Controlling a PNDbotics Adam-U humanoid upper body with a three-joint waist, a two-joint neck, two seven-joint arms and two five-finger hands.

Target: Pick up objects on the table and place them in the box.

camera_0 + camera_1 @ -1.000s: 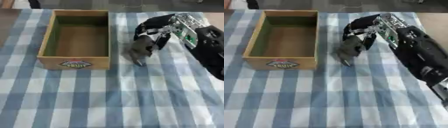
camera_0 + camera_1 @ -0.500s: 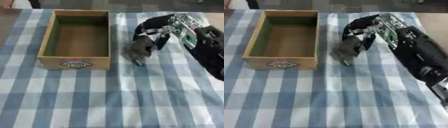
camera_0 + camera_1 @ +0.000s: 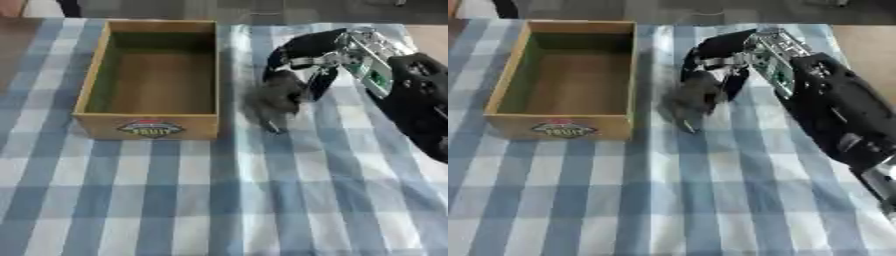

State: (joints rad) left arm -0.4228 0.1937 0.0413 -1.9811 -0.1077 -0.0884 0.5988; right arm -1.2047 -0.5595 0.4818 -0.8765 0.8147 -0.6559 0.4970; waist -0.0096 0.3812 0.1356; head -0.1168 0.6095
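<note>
I have my right hand (image 3: 302, 65) curled round a grey object (image 3: 273, 100) at centre frame, resting on the table just right of the empty box (image 3: 149, 122), so the box lies directly to its left.

grey object (image 3: 273, 101): blurred, kind unclear; right hand (image 3: 306, 60) fingers partly cover it; forearm cut off

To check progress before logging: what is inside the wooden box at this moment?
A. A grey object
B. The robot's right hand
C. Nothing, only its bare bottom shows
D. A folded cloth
C: the box shows only its bare bottom, while the right hand holds the grey object beside it.
</note>
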